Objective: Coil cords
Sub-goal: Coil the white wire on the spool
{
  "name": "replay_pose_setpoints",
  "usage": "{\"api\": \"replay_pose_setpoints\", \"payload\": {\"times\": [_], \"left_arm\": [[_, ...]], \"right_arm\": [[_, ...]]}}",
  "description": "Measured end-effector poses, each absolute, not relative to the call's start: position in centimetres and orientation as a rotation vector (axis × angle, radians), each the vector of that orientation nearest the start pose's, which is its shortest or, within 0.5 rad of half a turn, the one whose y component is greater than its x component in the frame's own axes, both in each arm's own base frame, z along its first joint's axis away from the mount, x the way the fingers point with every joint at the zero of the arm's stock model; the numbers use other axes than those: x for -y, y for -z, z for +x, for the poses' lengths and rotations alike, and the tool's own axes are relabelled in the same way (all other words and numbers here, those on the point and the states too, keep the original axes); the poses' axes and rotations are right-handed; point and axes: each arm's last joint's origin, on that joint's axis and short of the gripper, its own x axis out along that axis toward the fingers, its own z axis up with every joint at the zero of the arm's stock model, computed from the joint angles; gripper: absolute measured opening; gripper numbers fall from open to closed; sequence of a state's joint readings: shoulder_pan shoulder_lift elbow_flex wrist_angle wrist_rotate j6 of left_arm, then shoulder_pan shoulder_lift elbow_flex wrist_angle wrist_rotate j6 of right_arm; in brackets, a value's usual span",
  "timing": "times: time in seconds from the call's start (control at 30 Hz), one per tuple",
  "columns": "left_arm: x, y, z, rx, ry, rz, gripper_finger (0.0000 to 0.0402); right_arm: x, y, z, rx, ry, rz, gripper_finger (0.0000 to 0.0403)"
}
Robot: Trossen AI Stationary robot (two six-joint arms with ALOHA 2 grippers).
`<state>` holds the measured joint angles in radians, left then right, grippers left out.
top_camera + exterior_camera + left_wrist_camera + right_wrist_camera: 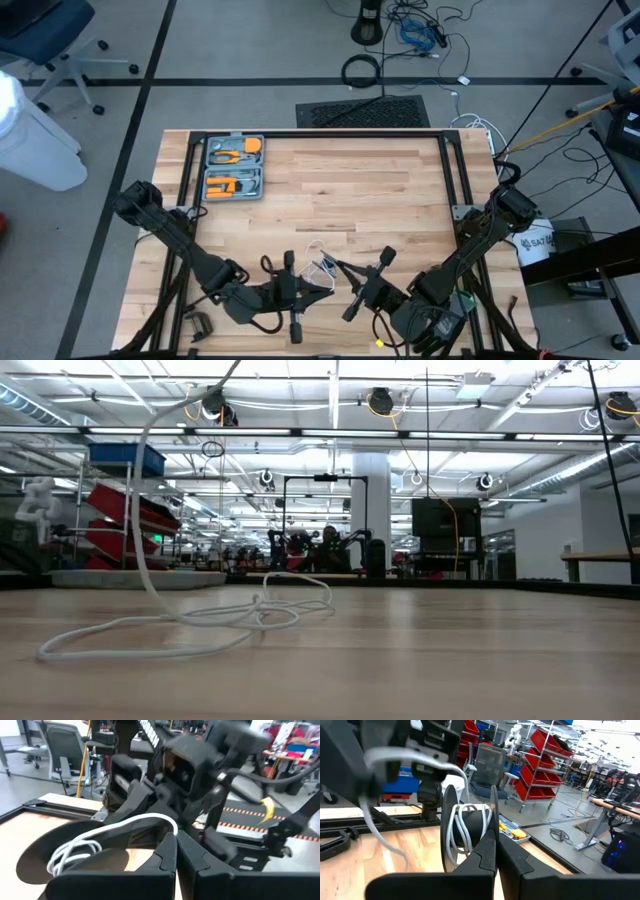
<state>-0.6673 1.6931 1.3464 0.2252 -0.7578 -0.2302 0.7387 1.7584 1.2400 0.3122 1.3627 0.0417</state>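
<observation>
The thin white cord (150, 640) lies in slack loops on the wooden table (330, 190), and one strand climbs out of the low view's top. Its round dark reel (447, 820), with white turns (462, 827) between its two discs, hangs above the table's near middle. My right gripper (495, 842) is shut on the reel. My left gripper (175, 837), level and just left of the reel, is shut on the cord. In the high view the two grippers (312, 286) (350, 276) nearly meet over the cord (318, 247). My left gripper pinches a single strand of the cord (171, 826) between its two fingertips, coming in level from the table's left. From there the strand arcs slack to the reel's turns (72, 854); the other side hangs down (370, 822) to the table. My right gripper pinches the rim of one of the reel's discs (492, 817) between its two fingers, coming in level from the table's right. The reel is lifted clear of the table and stands on edge, with its turns of cord facing the wrist camera.
A grey tool case (233, 167) with orange tools sits at the table's far left. A black frame rail (320, 134) runs around the tabletop. A small dark clip (197, 324) lies at the near left corner. Cables lie on the floor beyond the far edge.
</observation>
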Motion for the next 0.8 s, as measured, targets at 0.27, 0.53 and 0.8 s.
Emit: {"api": "replay_pose_setpoints", "payload": {"times": [0.27,0.53,0.8], "left_arm": [[22.2,-31.2,33.4,-0.110,-0.127,-0.153,0.0002],[22.3,-30.0,34.1,-0.134,-0.122,-0.161,0.0002],[22.6,-29.3,34.3,-0.184,-0.067,-0.139,0.0002]], "right_arm": [[-23.7,-27.9,30.3,-0.085,0.626,-0.125,0.0000],[-23.7,-27.9,30.3,-0.084,0.627,-0.124,0.0000],[-23.8,-28.0,30.3,-0.073,0.625,-0.103,0.0000]]}}
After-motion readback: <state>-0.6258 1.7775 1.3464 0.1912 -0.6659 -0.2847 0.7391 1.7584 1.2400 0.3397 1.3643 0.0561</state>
